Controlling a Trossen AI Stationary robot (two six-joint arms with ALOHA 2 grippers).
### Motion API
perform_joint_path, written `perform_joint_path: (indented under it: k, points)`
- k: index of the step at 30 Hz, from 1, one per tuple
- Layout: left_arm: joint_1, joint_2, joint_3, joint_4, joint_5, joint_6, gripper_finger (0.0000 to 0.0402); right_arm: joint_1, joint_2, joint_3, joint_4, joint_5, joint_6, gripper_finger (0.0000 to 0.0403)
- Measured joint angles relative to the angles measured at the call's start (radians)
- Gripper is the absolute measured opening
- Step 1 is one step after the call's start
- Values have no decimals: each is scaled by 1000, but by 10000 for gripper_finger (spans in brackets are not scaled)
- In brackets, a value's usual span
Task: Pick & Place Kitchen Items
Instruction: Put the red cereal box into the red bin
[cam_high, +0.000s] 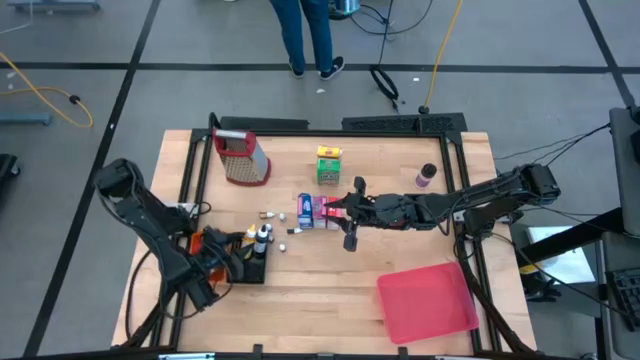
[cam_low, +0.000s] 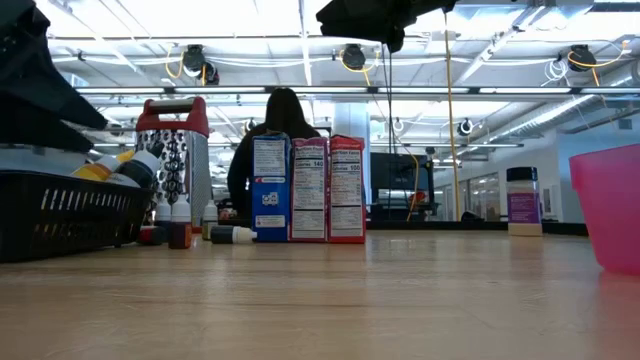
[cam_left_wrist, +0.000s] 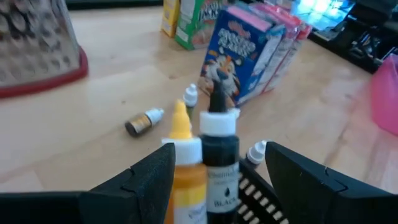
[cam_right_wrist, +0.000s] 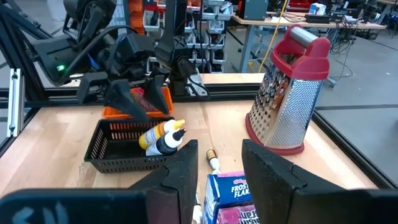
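Three cartons stand side by side at the centre of the high view: a blue carton (cam_high: 305, 210), a pink carton (cam_high: 320, 211) and a red carton (cam_high: 331, 209), touching one another; in the low view they form a row at centre frame. Two more cartons, a green one and a yellow one (cam_high: 329, 165), stand together above them in the high view. A purple-labelled jar (cam_high: 426, 176) stands alone toward the upper right. Several little bottles (cam_high: 272, 216) lie or stand loose left of the blue carton; their exact number cannot be told. A black basket (cam_high: 243, 268) at lower left holds two bottles, a yellow bottle (cam_left_wrist: 183, 167) and a black bottle (cam_left_wrist: 219, 162), leaning together, with an orange basket (cam_high: 210, 243) just beside the black basket's left end. A pink bin (cam_high: 426, 302) sits at lower right; its inside shows nothing. A red-topped grater (cam_high: 239, 156) stands at upper left of the table. The left gripper (cam_high: 243, 252) hovers over the basket, jaws open around the two bottle tops without visibly pressing them. The right gripper (cam_high: 337, 209) hangs above the red carton, jaws open, nothing held. A person's legs (cam_high: 306, 35) show beyond the table at top.
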Motion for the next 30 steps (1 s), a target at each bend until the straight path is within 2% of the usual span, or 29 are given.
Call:
perform_joint_path:
  k: [7,12,18,25,30]
  points:
    - [86,-95,0,-129,-24,89,252,0,0,0,0,0,0,116]
    - [191,-163,0,-203,30,210,253,0,0,0,-1,-1,0,116]
    - [289,-227,0,-219,45,359,253,1,0,0,-19,-7,6,116]
    - [349,-291,0,-219,43,450,253,18,56,0,8,-259,22,116]
    - [365,-315,0,-215,31,477,253,59,161,-2,71,-261,42,116]
